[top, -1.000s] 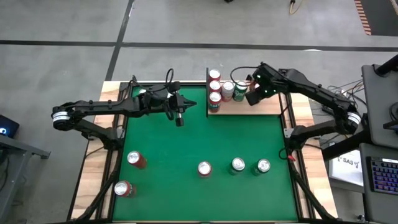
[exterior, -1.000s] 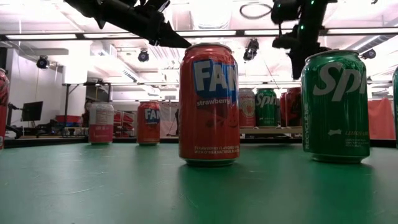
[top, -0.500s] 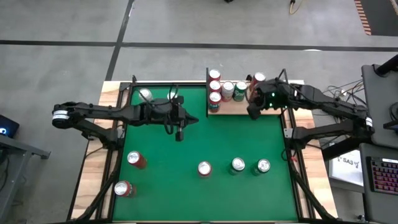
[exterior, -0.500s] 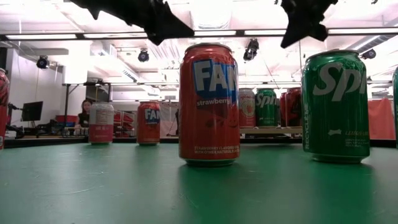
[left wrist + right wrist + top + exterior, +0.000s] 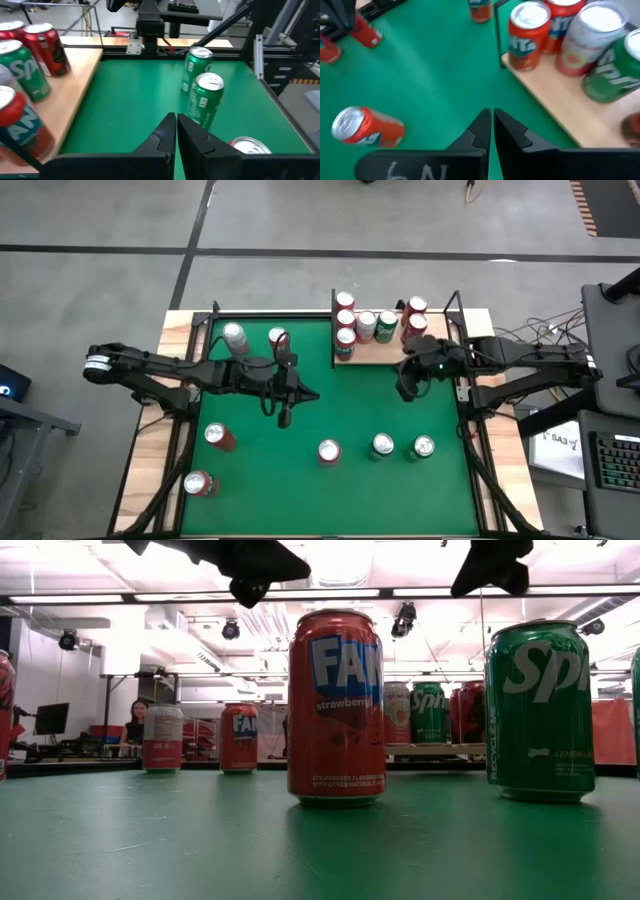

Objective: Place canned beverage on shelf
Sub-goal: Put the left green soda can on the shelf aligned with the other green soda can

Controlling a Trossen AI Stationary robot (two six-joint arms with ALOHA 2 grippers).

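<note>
Closed left tool above green felt

Matt green felt tabletop — pale wood shelf, glossy metal cans.

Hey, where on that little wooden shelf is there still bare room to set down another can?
The pale wooden shelf is bare along its front strip and right end, next to the right gripper. Its left edge and back are crowded: red cans in a column, then a white can, green can and two more red cans.
</note>
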